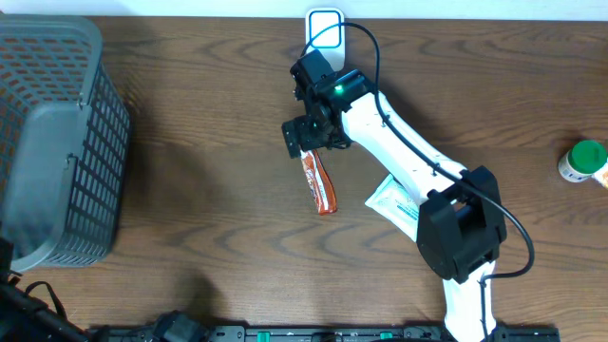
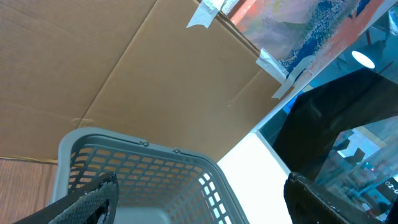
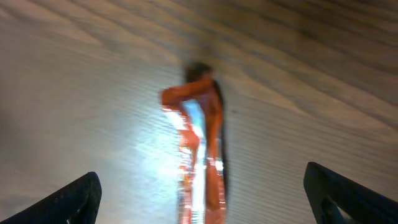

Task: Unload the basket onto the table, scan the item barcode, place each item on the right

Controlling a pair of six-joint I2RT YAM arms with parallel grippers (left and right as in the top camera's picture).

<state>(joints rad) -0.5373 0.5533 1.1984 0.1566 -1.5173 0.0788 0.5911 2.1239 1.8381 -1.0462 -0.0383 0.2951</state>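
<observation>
Hovering the right end effector [image 1: 306, 141] just above the orange packet [image 1: 319, 182], spreading it wide open and gripping nothing. Seeing the packet lying flat on the worktop [image 1: 209, 190], near a white-and-blue device [image 1: 325, 28] at the far edge, probably the scanner. Pointing the left end effector [image 2: 205, 202] toward the grey basket [image 2: 155, 162], gaping wide too and empty. Finding no barcode showing anywhere. Judging the lift and the pass before the scanner as not yet done.
</observation>
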